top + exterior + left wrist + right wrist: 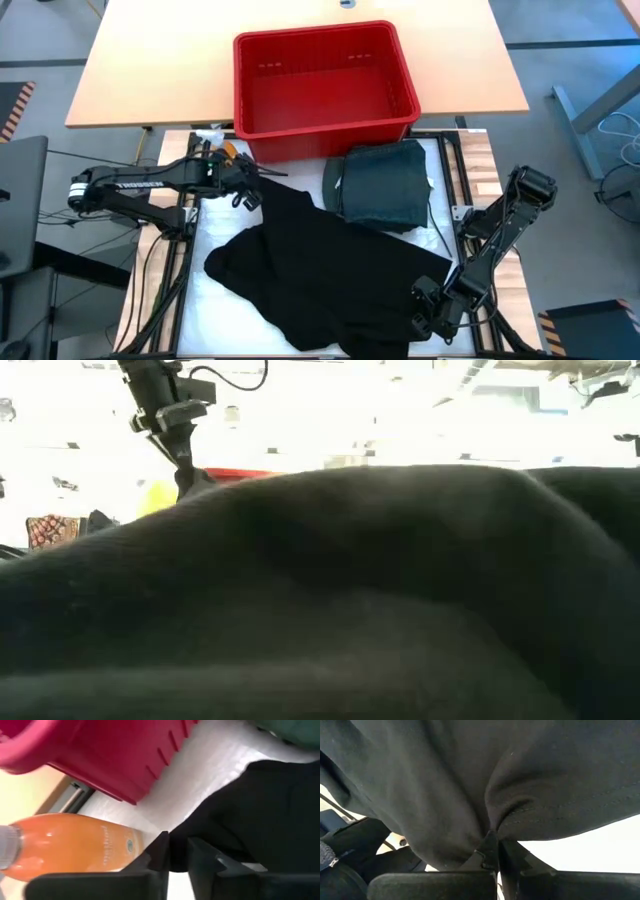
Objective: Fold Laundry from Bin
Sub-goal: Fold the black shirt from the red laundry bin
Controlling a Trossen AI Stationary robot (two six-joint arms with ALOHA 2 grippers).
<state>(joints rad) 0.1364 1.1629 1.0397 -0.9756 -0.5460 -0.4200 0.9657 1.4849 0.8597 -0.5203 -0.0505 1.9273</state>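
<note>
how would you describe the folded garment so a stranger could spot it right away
Find the red bin at the table's middle. Just in front of its right half lies the folded dark green garment, a neat compact rectangle, unlike the black garment sprawled loose beside it.

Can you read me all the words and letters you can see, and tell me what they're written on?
"TROSSEN" in white letters, on the left arm, seen from above.
Small pale word and a round logo on the orange bottle: too blurred to read.
No writing shows on the red bin, the black garment or the folded green garment.
</note>
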